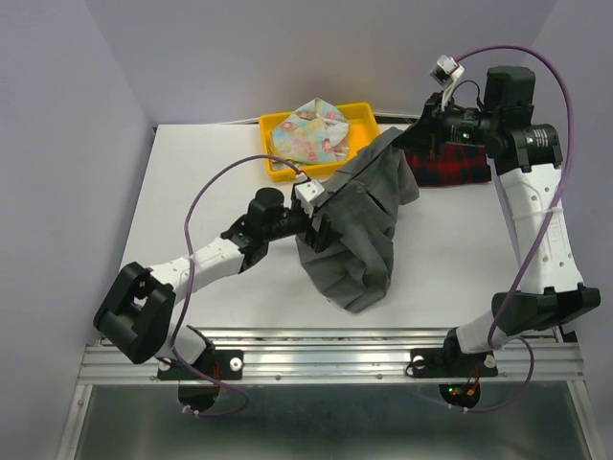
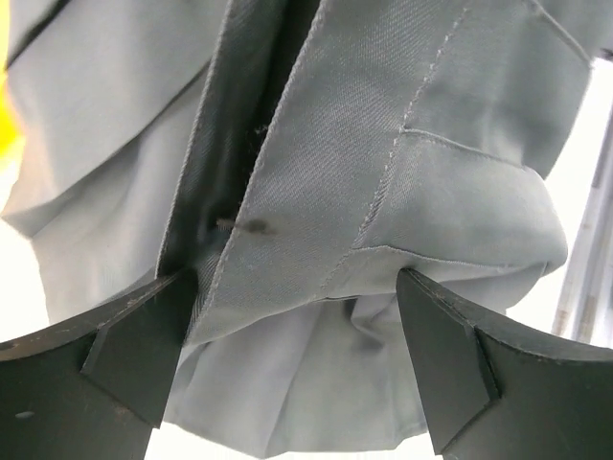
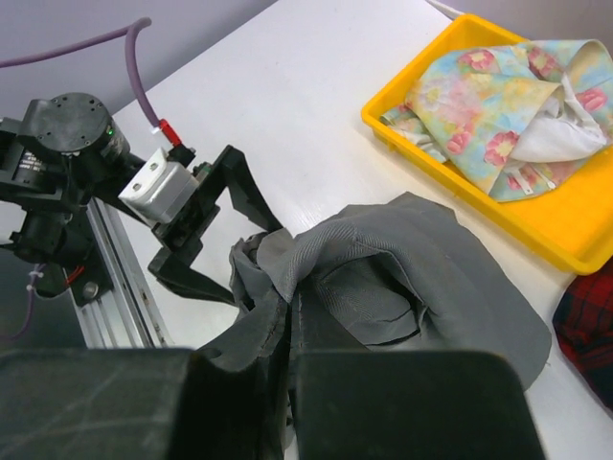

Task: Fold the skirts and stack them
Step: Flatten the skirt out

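The grey skirt (image 1: pixel 359 225) hangs in a long drape from the back right down to the table's middle. My right gripper (image 1: pixel 410 137) is shut on its upper edge; in the right wrist view the cloth (image 3: pixel 402 287) is pinched between the shut jaws of that gripper (image 3: pixel 292 350). My left gripper (image 1: pixel 321 228) stands open at the skirt's left side, with a grey fold (image 2: pixel 383 192) between its spread fingers (image 2: pixel 134 355). The red-and-black plaid skirt (image 1: pixel 455 171) lies flat behind the drape. The pastel floral skirt (image 1: pixel 311 134) sits crumpled in the tray.
A yellow tray (image 1: pixel 369 113) stands at the back centre and holds the floral skirt (image 3: pixel 479 105); its rim (image 3: pixel 565 251) lies close to the hanging grey cloth. The metal rail (image 1: pixel 326 355) runs along the near edge. Walls close in on both sides.
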You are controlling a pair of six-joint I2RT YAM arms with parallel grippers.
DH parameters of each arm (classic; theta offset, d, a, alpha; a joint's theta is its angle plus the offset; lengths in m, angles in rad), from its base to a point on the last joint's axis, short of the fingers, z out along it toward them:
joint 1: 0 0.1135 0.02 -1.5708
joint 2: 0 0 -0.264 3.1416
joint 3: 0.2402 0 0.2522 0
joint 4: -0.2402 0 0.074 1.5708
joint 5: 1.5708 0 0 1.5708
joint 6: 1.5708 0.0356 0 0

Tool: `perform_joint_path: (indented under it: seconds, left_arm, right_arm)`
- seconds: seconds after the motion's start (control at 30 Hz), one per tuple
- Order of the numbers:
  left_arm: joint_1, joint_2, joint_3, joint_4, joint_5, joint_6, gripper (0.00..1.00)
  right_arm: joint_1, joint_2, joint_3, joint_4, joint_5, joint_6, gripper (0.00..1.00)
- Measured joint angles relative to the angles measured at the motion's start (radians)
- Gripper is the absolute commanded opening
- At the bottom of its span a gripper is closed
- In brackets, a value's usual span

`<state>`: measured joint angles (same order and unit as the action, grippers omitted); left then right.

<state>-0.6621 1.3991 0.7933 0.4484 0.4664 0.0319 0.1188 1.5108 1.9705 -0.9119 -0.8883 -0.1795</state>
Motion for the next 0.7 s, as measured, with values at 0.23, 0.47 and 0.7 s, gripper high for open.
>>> perform_joint_path:
  seconds: [0.23,0.47,0.7]
  left_arm:
    - [0.017,-0.015,0.000,-0.001,0.029,0.047,0.98]
    - [0.042,0.024,0.027,0.021,0.221,-0.072,0.45]
    - [0.162,0.058,0.085,0.027,0.331,-0.175,0.00]
  right_arm:
    - [0.000,0.000,0.000,-0.003,-0.053,0.000,0.01]
    - [0.000,0.000,0.013,-0.003,-0.061,0.000,0.01]
    - [0.000,0.001,0.091,-0.024,0.014,-0.015,0.01]
